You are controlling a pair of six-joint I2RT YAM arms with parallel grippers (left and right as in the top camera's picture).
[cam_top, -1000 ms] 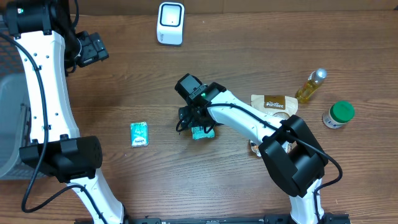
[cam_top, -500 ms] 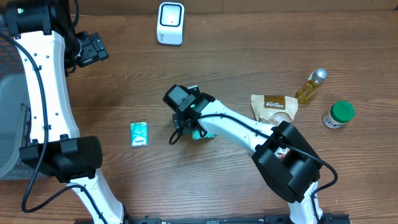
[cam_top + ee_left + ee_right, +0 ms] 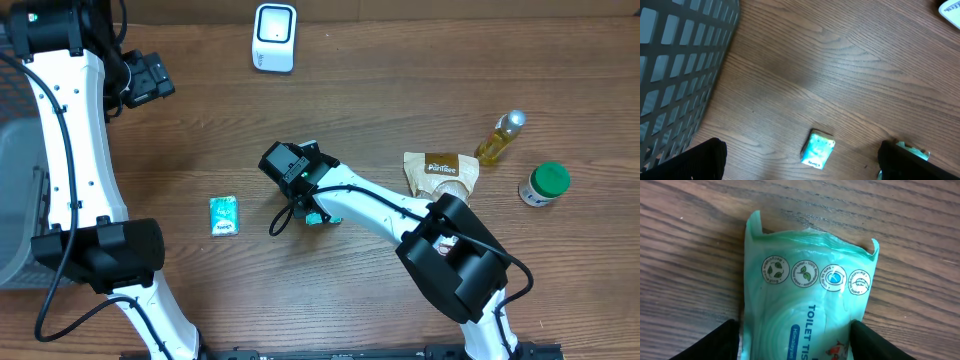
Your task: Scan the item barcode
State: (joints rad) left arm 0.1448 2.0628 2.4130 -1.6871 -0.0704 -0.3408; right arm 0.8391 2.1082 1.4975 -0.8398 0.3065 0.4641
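Two green packs lie towards the middle of the tabletop, and your right gripper is on the one nearer the centre, a toilet tissue pack. Over the last second the right wrist has swung a little towards the left edge and settled above that pack, which has stayed where it lay. That reads as the pick-up step. The grasp is being made and no lift has begun, so scanning is still ahead of you.

The right wrist view shows what the overhead hides. The fingers sit at the pack's two long sides and are still closing on it, and it lies flat on the wood. Its upper face carries a row of round icons and the product name, with no barcode in sight. You will probably need to turn it before presenting it.

Only the overhead shows the goal in full. The barcode scanner stands at the far edge, well apart from the pack. A brown pouch, an oil bottle and a green-lidded jar sit towards the right edge.

Your left gripper hangs near the far left corner with its fingers spread wide and empty. Its wrist view looks down on the second green pack and the mesh basket at the left edge.
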